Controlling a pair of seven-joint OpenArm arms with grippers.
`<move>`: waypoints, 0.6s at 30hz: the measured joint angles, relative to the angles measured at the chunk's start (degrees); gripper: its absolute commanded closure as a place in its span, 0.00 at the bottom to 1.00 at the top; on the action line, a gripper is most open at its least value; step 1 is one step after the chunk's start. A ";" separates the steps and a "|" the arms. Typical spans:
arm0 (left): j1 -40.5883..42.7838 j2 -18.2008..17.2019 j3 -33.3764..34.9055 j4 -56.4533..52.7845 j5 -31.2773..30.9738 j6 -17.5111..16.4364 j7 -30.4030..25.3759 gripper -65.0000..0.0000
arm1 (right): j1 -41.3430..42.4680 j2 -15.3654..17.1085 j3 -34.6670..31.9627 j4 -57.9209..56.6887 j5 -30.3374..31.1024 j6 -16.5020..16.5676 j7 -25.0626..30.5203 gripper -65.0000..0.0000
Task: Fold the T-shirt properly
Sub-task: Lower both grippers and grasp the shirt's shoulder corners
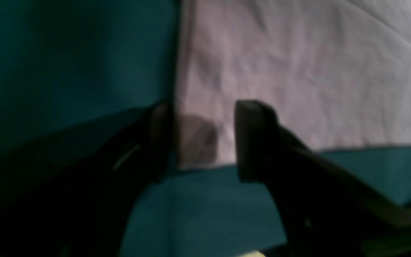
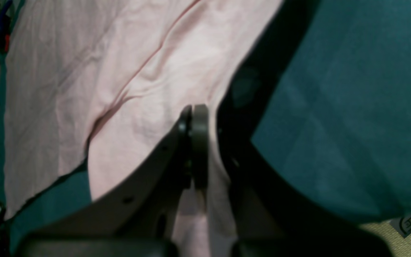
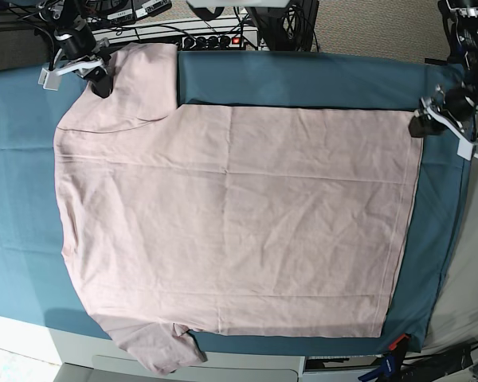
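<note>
Left hand: my left hand (image 1: pixel 203 139) is standing part open over a corner of the T-shirt (image 1: pixel 298 71), one finger (image 1: pixel 252 135) over the pink cloth and the other at its side edge; nothing is being held.
Right hand: my right hand (image 2: pixel 193 142) is pinching shut on a fold of pink fabric, which is running down between the fingers toward the camera.
T-shirt: it is lying flat and plain side up on the teal cloth (image 3: pixel 303 79) covering the table, with its long axis running across the base view.
Which way: my right hand (image 3: pixel 95 76) is gripping the sleeve end, and my left hand (image 3: pixel 426 119) is hovering at the hem corner, both along the far long edge.
Coming move: I am judging that the left hand needs to drop and close on that corner before both ends can be lifted together.
Hard to see: the left wrist view is dark and blurred, so I cannot tell whether the fingers are touching the cloth; any printed side is hidden.
</note>
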 measured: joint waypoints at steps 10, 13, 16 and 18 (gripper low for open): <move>1.03 0.92 -0.11 0.00 -2.05 -2.10 1.20 0.88 | 0.00 0.00 0.00 0.00 -0.04 0.00 0.00 1.00; 1.07 0.96 -0.04 -0.11 -1.79 -2.08 0.98 1.00 | 0.00 -0.02 0.00 0.15 -2.03 0.42 0.61 1.00; 1.07 0.96 -0.04 -0.11 -1.40 -2.71 0.81 1.00 | 0.00 0.00 -0.02 0.17 -2.16 0.44 0.68 1.00; 1.05 0.96 -0.04 -0.11 -1.40 -2.73 0.96 1.00 | -0.02 0.39 -0.02 0.20 -2.19 0.44 0.55 1.00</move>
